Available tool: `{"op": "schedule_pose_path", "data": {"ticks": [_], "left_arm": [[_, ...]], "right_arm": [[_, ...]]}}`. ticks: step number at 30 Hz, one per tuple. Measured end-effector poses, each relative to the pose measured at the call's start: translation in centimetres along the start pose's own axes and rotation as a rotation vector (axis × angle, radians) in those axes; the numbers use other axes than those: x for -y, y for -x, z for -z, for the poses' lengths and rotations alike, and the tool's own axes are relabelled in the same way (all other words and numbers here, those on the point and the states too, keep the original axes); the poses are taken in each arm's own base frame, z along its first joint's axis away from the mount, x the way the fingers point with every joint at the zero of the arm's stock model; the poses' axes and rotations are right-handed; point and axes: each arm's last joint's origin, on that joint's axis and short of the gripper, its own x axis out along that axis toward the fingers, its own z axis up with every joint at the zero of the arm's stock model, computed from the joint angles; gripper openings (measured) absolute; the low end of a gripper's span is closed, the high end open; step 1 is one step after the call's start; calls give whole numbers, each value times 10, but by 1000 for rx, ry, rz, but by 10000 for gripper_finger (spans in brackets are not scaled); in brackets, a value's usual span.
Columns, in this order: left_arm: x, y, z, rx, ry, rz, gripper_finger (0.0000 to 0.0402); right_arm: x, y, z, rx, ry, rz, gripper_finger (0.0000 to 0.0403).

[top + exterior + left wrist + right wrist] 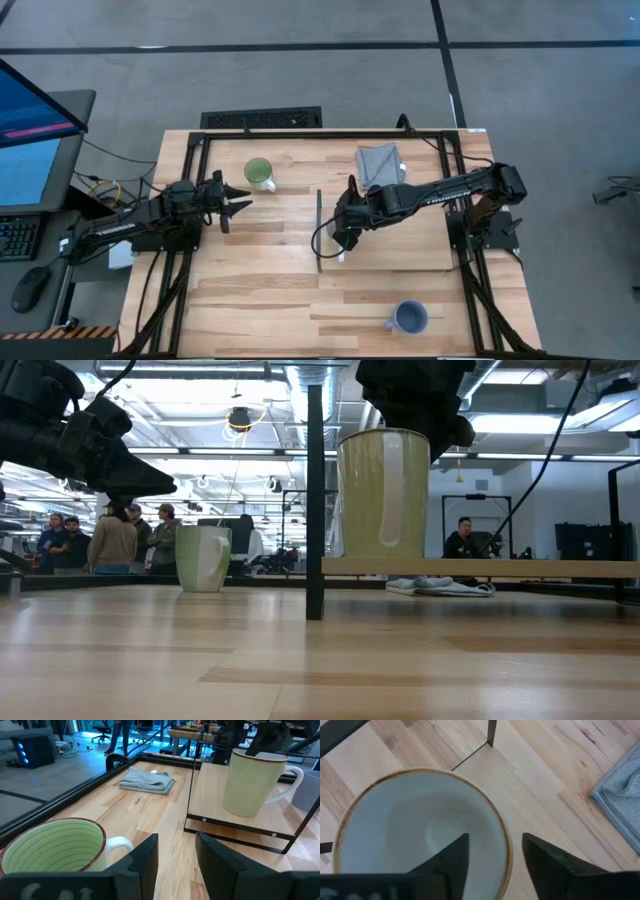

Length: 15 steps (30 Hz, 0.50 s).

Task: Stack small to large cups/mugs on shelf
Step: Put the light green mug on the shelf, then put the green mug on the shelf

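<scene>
Right wrist view: right gripper [492,865], fingers apart astride the rigid, breakable cream mug's [415,825] rim, its likeliest hold.

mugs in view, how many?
3: cream-white mug on the shelf under the right hand; green-inside mug near the left hand; blue-grey mug at the near edge.

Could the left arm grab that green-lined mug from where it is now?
Probably yes. The left gripper is open and apart from the green-lined mug, with only bare table between them.
</scene>
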Motion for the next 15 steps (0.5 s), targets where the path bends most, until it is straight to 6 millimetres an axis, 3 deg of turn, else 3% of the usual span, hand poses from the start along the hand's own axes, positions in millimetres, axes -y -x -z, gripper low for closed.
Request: {"op": "schedule_pose_path", "data": {"ticks": [6,15], "left_arm": [[0,0,0,0,0,0,122],[0,0,0,0,0,0,122]], "right_arm": [[0,0,0,-3,0,-3,254],[0,0,0,-4,0,-4,261]]}}
